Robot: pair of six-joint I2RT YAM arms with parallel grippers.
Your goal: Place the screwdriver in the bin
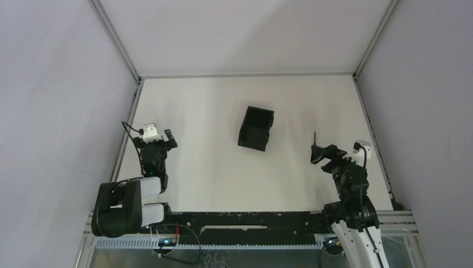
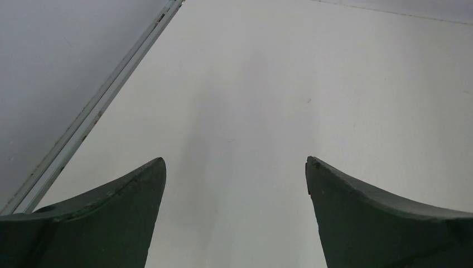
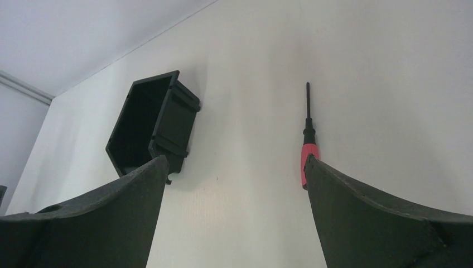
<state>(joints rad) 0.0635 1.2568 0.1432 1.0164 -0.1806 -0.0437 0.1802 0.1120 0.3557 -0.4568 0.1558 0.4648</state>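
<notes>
One screwdriver [image 3: 308, 149] is spotted on the white table [image 1: 212, 167], three o'clock of the one bin [image 1: 256, 128]. Right gripper [image 3: 234, 162] is held spread beside it, left gripper [image 2: 235, 162] spread too, both empty. Grey walls [image 1: 56, 84].

The bin [image 1: 256, 129] stands on the table [image 1: 212, 167] about midway between its left and right edges; the screwdriver [image 1: 314, 137] lies flat on the table to the bin's right, well apart from it, shaft pointing to the far edge and handle nearest the arms. The right gripper [image 1: 321, 153] sits at the screwdriver's near end, over the handle; from the right wrist, the handle lies just beside the inner edge of one finger [image 3: 379, 218], the bin ahead of the other. The left gripper [image 1: 159, 139] is over the table's left side, near the side rail [image 2: 95, 106], well apart from the bin.
</notes>
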